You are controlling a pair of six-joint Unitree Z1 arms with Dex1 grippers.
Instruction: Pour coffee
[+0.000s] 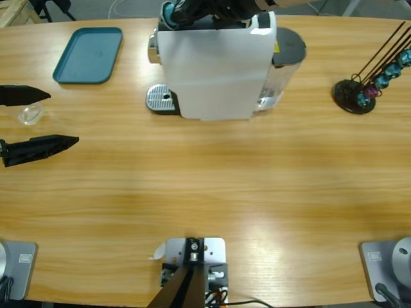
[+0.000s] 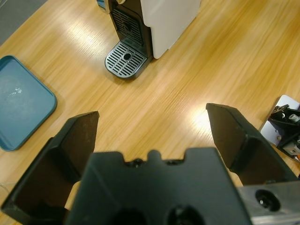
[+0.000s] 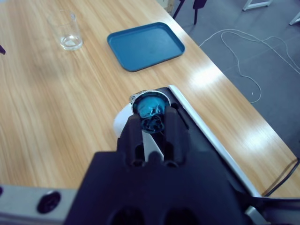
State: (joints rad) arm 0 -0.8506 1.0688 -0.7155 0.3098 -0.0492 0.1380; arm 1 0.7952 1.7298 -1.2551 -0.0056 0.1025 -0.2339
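Note:
The white coffee machine (image 1: 212, 70) stands at the table's far middle, its metal drip tray (image 1: 160, 99) bare. My right gripper (image 1: 172, 13) comes down over the machine's top, shut on a teal coffee capsule (image 3: 149, 107) just above the machine's top (image 3: 187, 117). At the left edge my left gripper (image 1: 64, 117) is open wide. A clear empty glass (image 1: 29, 114) stands between its jaws, touching neither. The left wrist view looks past its own open gripper (image 2: 152, 112) toward the drip tray (image 2: 125, 58); the glass does not show there. It appears far off in the right wrist view, glass (image 3: 68, 30).
A blue tray (image 1: 88, 54) lies at the far left, also seen as tray (image 2: 21, 108) and tray (image 3: 145, 44). A black capsule rack (image 1: 356, 93) with several capsules stands at the far right. A white cable (image 3: 239, 61) lies on the floor beyond the table.

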